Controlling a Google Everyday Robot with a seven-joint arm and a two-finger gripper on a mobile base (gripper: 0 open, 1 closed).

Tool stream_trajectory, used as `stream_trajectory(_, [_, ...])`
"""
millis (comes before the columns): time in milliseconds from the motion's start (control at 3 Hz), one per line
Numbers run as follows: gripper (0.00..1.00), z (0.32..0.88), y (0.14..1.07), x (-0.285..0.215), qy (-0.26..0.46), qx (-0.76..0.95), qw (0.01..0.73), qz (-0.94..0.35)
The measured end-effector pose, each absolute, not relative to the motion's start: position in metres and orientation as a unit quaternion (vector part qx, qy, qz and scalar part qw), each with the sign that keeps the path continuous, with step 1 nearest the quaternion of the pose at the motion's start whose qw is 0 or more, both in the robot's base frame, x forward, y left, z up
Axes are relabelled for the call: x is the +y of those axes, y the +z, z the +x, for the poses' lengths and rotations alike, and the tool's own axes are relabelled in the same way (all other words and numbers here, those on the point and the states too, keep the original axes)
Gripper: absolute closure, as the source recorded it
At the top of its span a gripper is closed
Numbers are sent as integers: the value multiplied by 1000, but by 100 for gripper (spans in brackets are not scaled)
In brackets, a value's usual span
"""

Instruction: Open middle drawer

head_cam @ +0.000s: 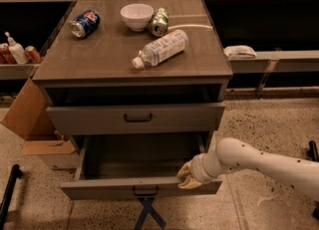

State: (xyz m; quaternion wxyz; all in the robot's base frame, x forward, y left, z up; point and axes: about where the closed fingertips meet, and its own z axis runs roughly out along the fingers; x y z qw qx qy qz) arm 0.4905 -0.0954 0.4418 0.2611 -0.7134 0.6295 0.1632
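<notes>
Item, nearest: middle drawer point(114, 188), standing well out of the cabinet, black handle point(145, 191) at centre front; gripper point(188, 176) at the right end of its front panel, against the upper edge, jaws partly apart and opening; behind, top drawer point(89, 119) flush shut; farthest, water bottle point(162, 48) and bowl point(137, 15) on the cabinet top. Step judged: pull nearly complete; next calls for lifting clear without nudging the drawer inward.

I'm seeing a lab or workroom: speckled hard floor point(264, 124), metal-framed benches point(271, 57) behind the cabinet point(99, 59), a cardboard box point(25, 112) beside it. My gripper point(189, 176) sits at the front edge of the middle drawer point(99, 190).
</notes>
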Motion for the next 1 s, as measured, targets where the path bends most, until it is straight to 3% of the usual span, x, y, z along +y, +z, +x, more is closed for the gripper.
stream_trajectory(333, [30, 489, 440, -94, 165, 629, 260, -714])
stream_trajectory(667, [5, 488, 439, -93, 167, 628, 260, -714])
stream_trajectory(1000, [0, 488, 439, -92, 168, 628, 260, -714])
